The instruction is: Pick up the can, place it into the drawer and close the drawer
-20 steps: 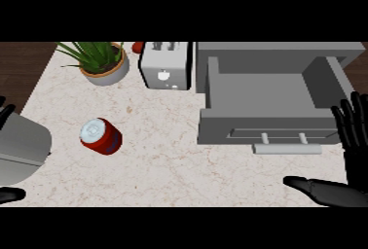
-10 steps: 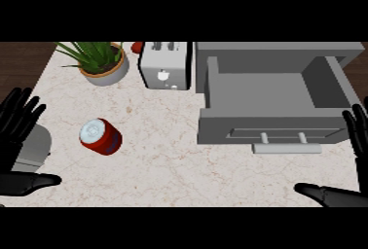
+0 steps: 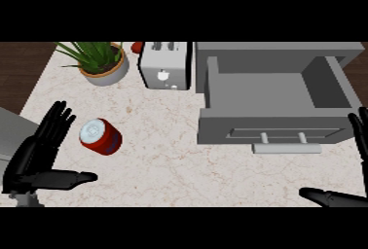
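Note:
A red can (image 3: 101, 136) with a silver top lies on the marble counter, left of centre. My left hand (image 3: 37, 151) stands open just left of the can, fingers straight and thumb pointing right below it, not touching it. The grey drawer (image 3: 275, 104) is pulled open at the right, its inside bare, with a light handle (image 3: 285, 147) on its front. My right hand (image 3: 354, 165) shows at the right edge, open, fingers up beside the drawer front and thumb low near the bottom.
A white toaster (image 3: 165, 65) stands at the back, left of the drawer. A potted green plant (image 3: 101, 61) sits at the back left, with a small red object (image 3: 137, 46) to the right of it. A grey block (image 3: 10, 133) lies at the left edge.
My left hand has come in from the left edge toward the can. My right hand has slid further toward the right edge. The can and drawer have not moved.

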Tool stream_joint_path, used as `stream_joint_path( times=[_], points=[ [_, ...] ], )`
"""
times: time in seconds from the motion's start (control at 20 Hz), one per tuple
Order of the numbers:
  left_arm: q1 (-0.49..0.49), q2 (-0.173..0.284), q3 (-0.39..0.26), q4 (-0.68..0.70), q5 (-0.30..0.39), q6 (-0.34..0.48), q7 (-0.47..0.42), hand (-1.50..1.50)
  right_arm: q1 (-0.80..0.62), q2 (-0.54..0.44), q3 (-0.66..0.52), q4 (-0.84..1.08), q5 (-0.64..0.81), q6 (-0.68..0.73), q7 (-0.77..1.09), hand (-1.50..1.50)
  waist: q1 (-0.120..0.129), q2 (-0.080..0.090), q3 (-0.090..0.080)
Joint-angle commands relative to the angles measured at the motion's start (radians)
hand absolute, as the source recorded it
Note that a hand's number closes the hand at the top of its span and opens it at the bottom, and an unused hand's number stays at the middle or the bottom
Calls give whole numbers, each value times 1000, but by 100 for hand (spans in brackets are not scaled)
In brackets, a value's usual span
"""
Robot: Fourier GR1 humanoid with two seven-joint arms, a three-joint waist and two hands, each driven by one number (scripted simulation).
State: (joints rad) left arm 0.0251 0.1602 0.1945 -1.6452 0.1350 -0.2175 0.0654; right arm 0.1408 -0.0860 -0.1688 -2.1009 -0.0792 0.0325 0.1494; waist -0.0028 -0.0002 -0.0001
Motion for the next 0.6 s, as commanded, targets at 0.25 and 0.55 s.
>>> stream_joint_path(
  times=[0.25,0.55],
  points=[
    [-34,-18,23,289,-102,28,-231,-150,-7,-48,-103,-36,-92,45,46,-150,-2,1,0],
    [-81,6,62,441,-90,26,-297,-150,19,-26,-113,-34,-102,64,29,-150,-2,1,0]
  ],
)
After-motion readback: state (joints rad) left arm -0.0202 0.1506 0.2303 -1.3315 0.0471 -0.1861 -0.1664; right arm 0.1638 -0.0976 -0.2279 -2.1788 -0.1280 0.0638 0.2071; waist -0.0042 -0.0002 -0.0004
